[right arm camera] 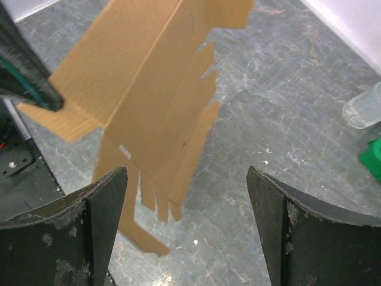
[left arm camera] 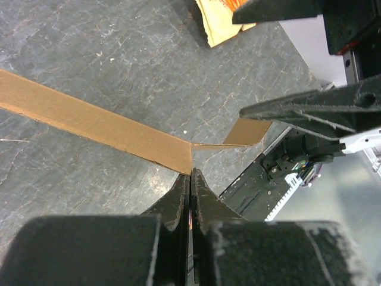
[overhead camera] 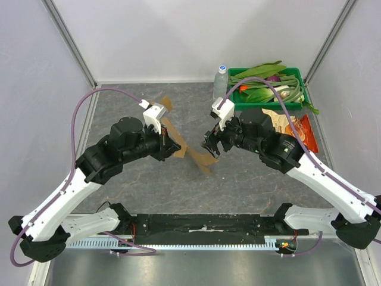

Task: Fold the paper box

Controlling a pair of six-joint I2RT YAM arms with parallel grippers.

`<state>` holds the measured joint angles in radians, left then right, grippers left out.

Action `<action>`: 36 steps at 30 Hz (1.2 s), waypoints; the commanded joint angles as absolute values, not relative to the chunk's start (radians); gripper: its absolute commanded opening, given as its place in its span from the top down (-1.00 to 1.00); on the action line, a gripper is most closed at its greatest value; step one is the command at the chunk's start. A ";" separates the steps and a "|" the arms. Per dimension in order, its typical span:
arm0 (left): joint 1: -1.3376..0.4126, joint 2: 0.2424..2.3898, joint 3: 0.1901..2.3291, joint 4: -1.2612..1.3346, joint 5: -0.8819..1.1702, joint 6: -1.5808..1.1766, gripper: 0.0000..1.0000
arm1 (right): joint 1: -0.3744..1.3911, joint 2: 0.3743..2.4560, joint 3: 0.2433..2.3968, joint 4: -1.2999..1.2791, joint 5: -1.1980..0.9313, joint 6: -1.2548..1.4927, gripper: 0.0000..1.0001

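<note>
Left gripper (left arm camera: 190, 175) clamps paper box (right arm camera: 137, 89) at one thin edge, right gripper (right arm camera: 186, 174) wide open, no contact; unsupp. sheet hangs, poss. slip or stray crease if pushed.

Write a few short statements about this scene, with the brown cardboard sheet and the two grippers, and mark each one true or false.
1. The left gripper is shut on an edge of the plain brown die-cut cardboard sheet. True.
2. The right gripper is clamped on the sheet. False: its jaws stand wide open and hold nothing.
3. The clear plastic bottle stands beside the green plastic crate. True.
4. The glossy orange snack bag lies inside the crate. False: it lies on the grey table, outside the crate.
</note>
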<state>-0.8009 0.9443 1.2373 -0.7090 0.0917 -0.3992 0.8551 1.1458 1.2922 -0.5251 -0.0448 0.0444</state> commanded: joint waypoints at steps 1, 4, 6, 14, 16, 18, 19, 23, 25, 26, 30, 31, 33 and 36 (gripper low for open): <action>-0.801 0.893 1.174 -0.620 0.107 -0.455 0.96 | 0.871 1.100 1.246 -0.508 -0.132 0.110 -0.76; -0.801 0.775 0.960 -0.436 0.135 -0.578 0.92 | 0.887 1.078 1.195 -0.436 -0.152 0.187 -0.76; -0.799 0.726 0.878 -0.494 0.016 -0.665 0.64 | 0.894 1.071 1.151 -0.373 -0.167 0.233 -0.76; -0.801 0.560 0.726 -0.879 -0.308 -1.014 -0.92 | 0.897 1.109 0.945 -0.212 -0.141 0.435 -0.75; -0.799 0.560 0.723 -0.878 -0.334 -1.034 -0.90 | 0.899 1.140 0.936 -0.219 -0.063 0.436 -0.75; -0.799 0.589 0.715 -0.842 -0.336 -1.026 -0.91 | 0.891 1.172 0.927 -0.239 -0.006 0.452 -0.77; -0.798 0.604 0.712 -0.801 -0.333 -1.022 -0.91 | 0.876 1.186 0.919 -0.238 -0.006 0.449 -0.77; -0.776 0.719 0.690 -0.674 -0.223 -1.011 -0.84 | 0.853 1.279 0.894 -0.221 -0.086 0.439 -0.67; -0.753 0.770 0.666 -0.620 -0.157 -1.035 -0.81 | 0.862 1.318 0.876 -0.201 -0.116 0.426 -0.48; -0.746 0.779 0.652 -0.564 -0.085 -1.049 -0.79 | 0.870 1.325 0.856 -0.189 -0.118 0.426 -0.43; -0.715 0.784 0.527 -0.505 0.044 -1.248 -0.75 | 0.934 1.354 0.787 -0.121 -0.100 0.511 0.00; -0.707 0.778 0.505 -0.520 0.075 -1.291 -0.74 | 0.971 1.359 0.763 -0.092 -0.094 0.576 0.03; -0.686 0.736 0.438 -0.584 0.101 -1.459 -0.72 | 1.009 1.361 0.683 0.004 -0.040 0.668 0.06; -0.684 0.667 0.314 -0.597 0.199 -1.709 -0.62 | 1.063 1.376 0.585 0.200 -0.026 0.872 0.14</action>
<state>-0.6937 0.7433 0.4347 -0.5827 0.0448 -1.3052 1.0134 1.3586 0.6796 -0.0772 -0.0700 0.6136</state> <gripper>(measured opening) 0.828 0.448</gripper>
